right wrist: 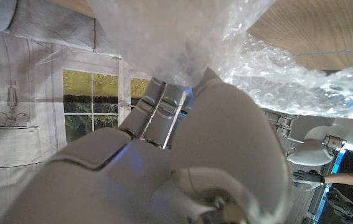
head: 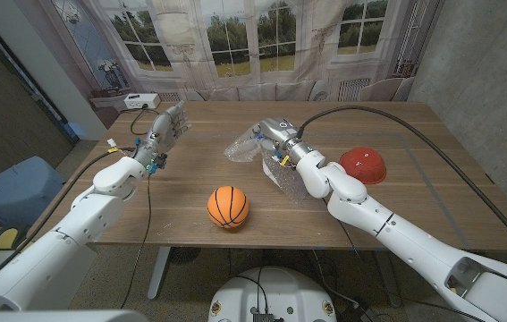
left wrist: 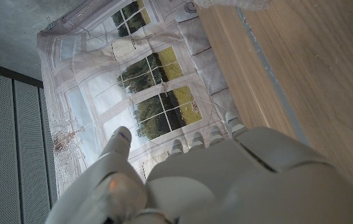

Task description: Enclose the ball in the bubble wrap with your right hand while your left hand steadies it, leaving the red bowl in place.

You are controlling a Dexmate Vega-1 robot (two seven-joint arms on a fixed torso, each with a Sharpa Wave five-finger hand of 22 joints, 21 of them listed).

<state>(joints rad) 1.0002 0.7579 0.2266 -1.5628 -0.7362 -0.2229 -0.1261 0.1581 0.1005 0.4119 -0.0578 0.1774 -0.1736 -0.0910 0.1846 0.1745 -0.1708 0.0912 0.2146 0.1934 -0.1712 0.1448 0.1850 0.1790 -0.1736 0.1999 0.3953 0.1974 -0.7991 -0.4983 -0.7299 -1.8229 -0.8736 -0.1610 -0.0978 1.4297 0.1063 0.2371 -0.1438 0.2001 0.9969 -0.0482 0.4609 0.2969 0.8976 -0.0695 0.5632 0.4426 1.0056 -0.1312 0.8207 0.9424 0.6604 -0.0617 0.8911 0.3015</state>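
1. The ball (head: 228, 207) sits closest to me, near the table's (head: 432, 192) front edge and left of its middle, free of both my hands. It looks like a small rubber basketball: I judge it light, springy and ready to roll at the first nudge, so it wants steadying from the side before anything drapes over it.
2. My right hand (head: 279, 137) is further in, past the middle of the table, with its fingers closed on a bunch of the bubble wrap (head: 282, 170). The sheet trails from my grip down to the wood behind the ball. It is thin, limp, slick film, so I would keep hold of a gathered edge, not a flat face.
3. The red bowl (head: 364, 165) lies upside down toward the right edge, apart from the wrap.
4. My left hand (head: 165, 128) is raised near the far left corner, fingers spread, holding nothing.
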